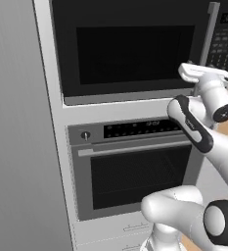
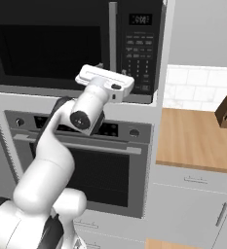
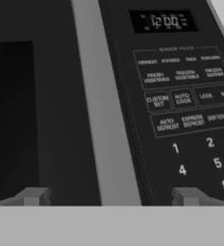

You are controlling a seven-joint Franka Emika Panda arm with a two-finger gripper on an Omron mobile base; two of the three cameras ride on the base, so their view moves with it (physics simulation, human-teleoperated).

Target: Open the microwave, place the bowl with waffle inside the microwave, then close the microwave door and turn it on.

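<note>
End effector (image 3: 111, 197) spread wide before microwave door (image 3: 46, 96) handle, hand view reads keypad (image 3: 190, 120)

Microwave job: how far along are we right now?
Nothing looks done: the wide black microwave door is shut. In hand: the open pincer faces the tall silver bar handle, fingertips either side, not gripping. Left: open the door, load the bowl, close the door, start it on the black keypad.
</note>
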